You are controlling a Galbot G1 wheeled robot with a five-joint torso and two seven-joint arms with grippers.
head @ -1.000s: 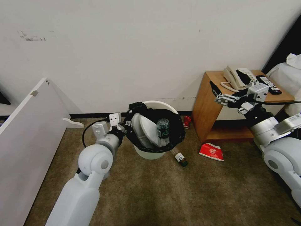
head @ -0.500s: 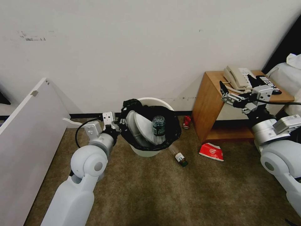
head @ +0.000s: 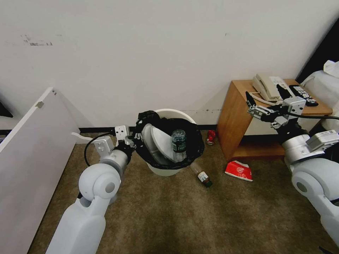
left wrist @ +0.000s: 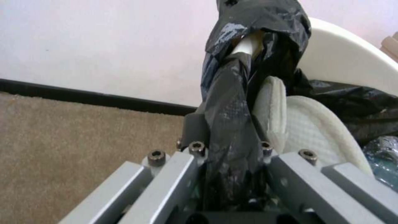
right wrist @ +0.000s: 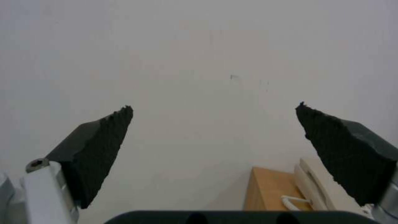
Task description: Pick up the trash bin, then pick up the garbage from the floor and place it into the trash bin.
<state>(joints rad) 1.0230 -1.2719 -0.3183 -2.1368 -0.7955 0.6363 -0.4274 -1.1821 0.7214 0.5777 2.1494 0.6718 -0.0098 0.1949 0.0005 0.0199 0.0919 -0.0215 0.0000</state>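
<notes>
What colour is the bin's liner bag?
Black, crinkled and glossy, folded over the white trash bin's rim; clearest in the left wrist view.

The trash bin [head: 166, 171] hides a small bottle's [head: 202, 175] base; the black remote control [head: 303, 94] is part-hidden.

Right end effector [right wrist: 213, 124] is spread wide open, nothing between its two dark textured fingers [right wrist: 99, 146], and it's aimed at a plain white wall [right wrist: 199, 56]. Down in the lower right of the frame there's a corner of the wooden bench [right wrist: 265, 189] with the beige telephone [right wrist: 319, 186] on it, white cord curled beside it.
</notes>
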